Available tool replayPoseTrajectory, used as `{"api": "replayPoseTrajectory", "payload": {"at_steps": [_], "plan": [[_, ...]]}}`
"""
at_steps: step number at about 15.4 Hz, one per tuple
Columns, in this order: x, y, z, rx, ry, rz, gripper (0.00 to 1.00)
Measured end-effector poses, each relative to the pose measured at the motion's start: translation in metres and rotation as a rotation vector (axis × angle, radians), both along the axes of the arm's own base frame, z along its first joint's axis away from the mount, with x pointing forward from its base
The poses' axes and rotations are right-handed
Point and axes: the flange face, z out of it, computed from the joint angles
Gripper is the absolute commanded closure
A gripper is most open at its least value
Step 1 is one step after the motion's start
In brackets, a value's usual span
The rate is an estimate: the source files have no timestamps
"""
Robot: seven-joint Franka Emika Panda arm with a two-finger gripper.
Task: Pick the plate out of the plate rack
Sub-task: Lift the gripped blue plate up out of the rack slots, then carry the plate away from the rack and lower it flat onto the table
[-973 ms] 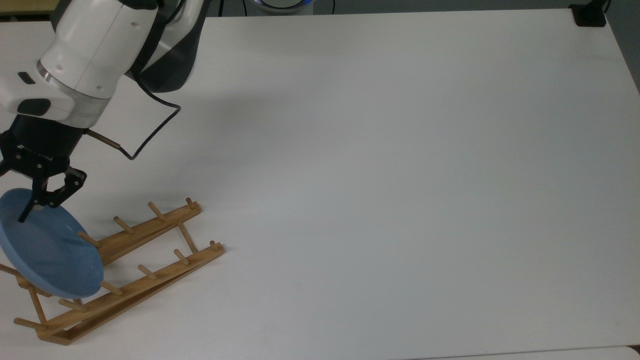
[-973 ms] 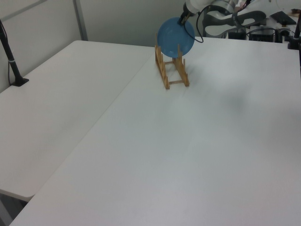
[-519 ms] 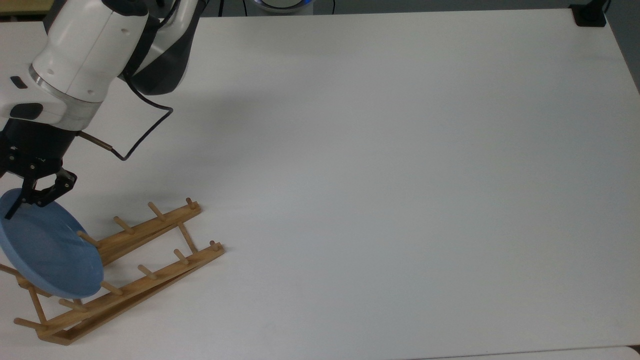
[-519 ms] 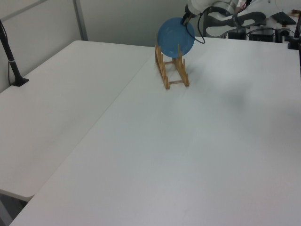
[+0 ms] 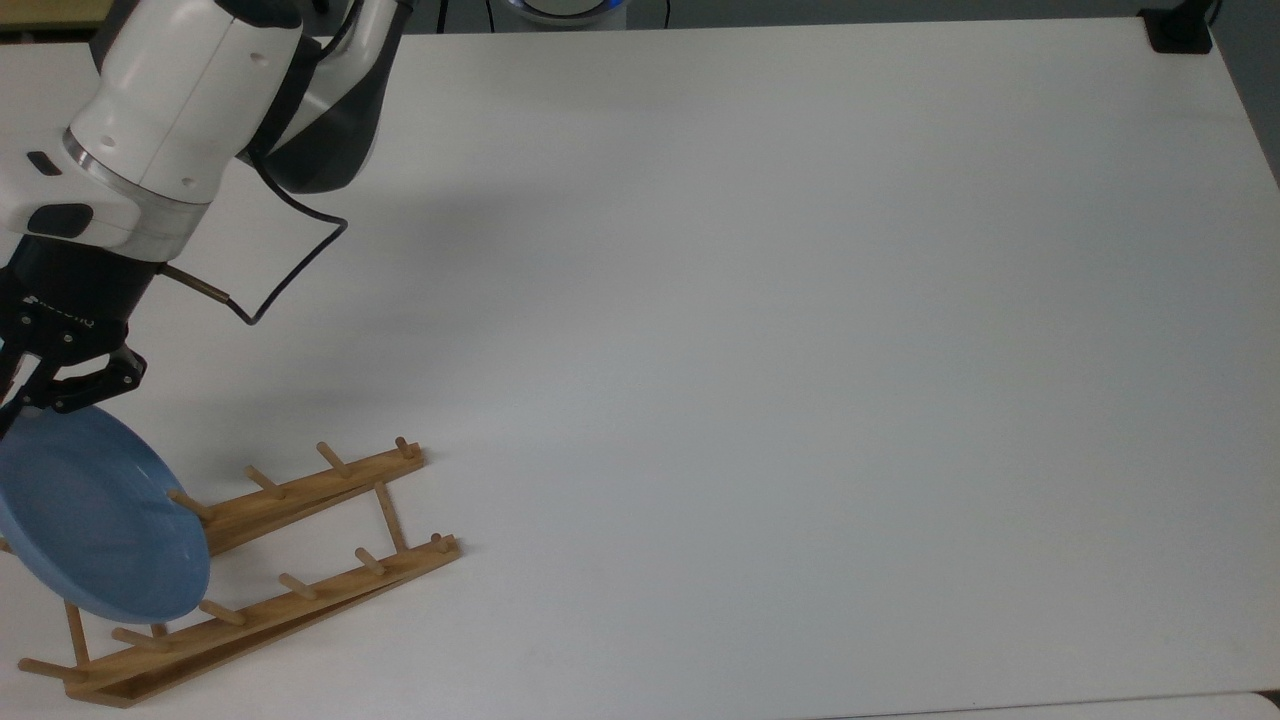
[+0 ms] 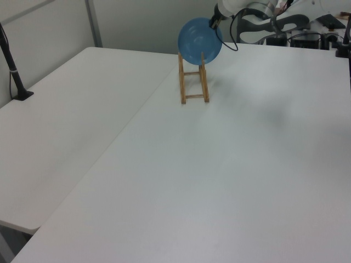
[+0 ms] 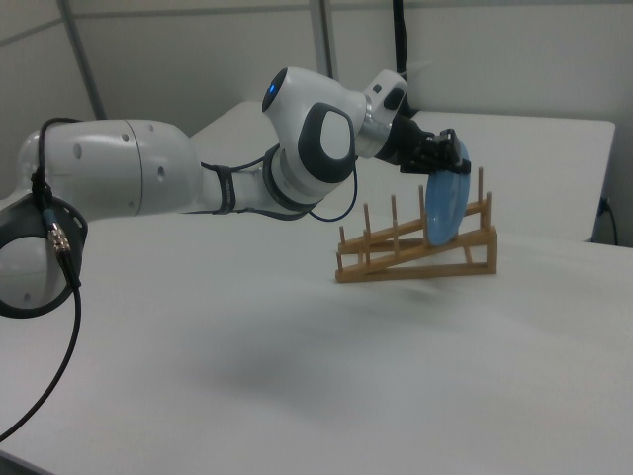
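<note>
Shifted since the earlier frame: plate rack (image 5: pixel 300 545), dragged toward the top view's bottom edge. Gripper (image 5: pixel 45 395) clenched on the upper rim of the plate (image 5: pixel 95 515), lower left of the top view. Plate not yet lifted out, still between the pegs; rack end appears raised in the right view.

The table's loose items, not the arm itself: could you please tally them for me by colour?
Blue: 1, the plate
Light-brown wood: 1, the plate rack
Total: 2
</note>
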Motion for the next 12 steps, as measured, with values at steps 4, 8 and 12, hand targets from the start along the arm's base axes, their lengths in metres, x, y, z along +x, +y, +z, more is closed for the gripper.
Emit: {"api": "replayPoseTrajectory", "payload": {"at_steps": [4, 8, 12], "plan": [[0.002, 0.003, 0.016, -0.009, -0.027, 0.007, 1.0], [-0.002, 0.005, 0.044, -0.014, -0.067, 0.011, 1.0], [-0.024, 0.015, 0.124, 0.039, -0.205, 0.015, 1.0]]}}
